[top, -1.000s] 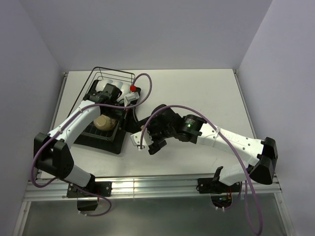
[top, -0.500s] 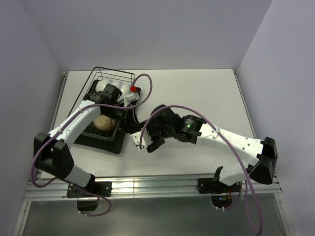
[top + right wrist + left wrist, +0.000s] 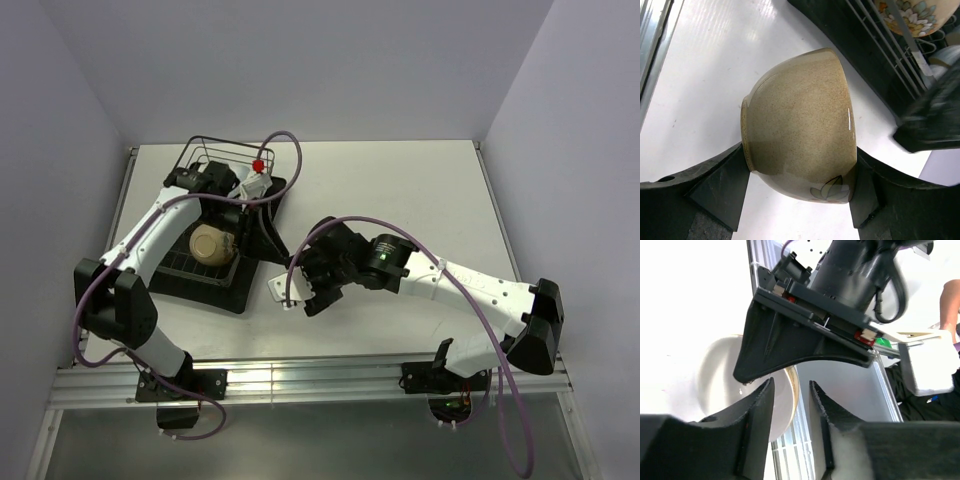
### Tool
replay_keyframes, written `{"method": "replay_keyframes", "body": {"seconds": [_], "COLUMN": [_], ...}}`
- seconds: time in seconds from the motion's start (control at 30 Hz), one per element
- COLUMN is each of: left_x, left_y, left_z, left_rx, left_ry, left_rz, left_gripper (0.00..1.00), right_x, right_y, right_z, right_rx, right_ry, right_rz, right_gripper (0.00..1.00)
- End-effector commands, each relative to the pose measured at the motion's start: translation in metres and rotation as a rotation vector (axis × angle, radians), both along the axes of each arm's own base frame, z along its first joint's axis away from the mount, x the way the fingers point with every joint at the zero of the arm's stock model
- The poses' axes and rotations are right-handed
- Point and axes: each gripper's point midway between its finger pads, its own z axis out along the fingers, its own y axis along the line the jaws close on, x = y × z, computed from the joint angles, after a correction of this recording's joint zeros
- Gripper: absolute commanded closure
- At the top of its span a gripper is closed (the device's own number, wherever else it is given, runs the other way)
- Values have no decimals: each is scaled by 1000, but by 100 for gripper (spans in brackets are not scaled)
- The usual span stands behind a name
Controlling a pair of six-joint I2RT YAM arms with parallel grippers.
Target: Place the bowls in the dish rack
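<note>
1. The right gripper [image 3: 795,187] is clamping a tan bowl [image 3: 800,125] on its side, its fingers [image 3: 720,190] pressing on its foot and rim. The bowl is hanging over the surface [image 3: 400,200] just beside the rack [image 3: 195,268]. From above, the arm is hiding it.
2. In the rack a floral bowl [image 3: 910,17] is sitting, cut off by the right wrist view's top edge.
3. Just past the rack's right side the left gripper [image 3: 791,387] is hovering, its fingers [image 3: 755,410] a narrow gap apart and gripping nothing. The tan bowl [image 3: 725,370] is behind them, partly hidden, its rim showing in the gap. It is held by the right gripper.
4. The surface is showing plain white, and pale grey walls [image 3: 300,60] are closing it in on three sides.
</note>
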Motion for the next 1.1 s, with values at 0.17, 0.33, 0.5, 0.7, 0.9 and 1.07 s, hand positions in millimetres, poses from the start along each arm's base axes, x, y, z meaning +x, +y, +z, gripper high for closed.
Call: {"method": "replay_keyframes", "body": {"seconds": [0.17, 0.33, 0.5, 0.7, 0.9, 1.07], "left_x": [52, 75, 89, 86, 86, 83], "left_y": [8, 24, 67, 108, 134, 152], "left_z": [41, 87, 135, 167, 167, 167], "left_rx": [71, 72, -45, -112, -130, -136], "left_ry": [-261, -379, -424, -477, -395, -365], "left_rz": [152, 381, 575, 834, 941, 1009], "left_gripper": [56, 53, 52, 44, 43, 44], "right_x": [-4, -8, -8, 8, 26, 49], "right_y": [7, 14, 36, 68, 108, 145], "right_z": [26, 39, 61, 93, 131, 154], "right_rx": [78, 120, 207, 309, 430, 536], "right_ry": [2, 64, 216, 370, 516, 615], "right_rz": [3, -27, -65, -169, -240, -291], "right_gripper": [98, 99, 100, 100, 100, 100]}}
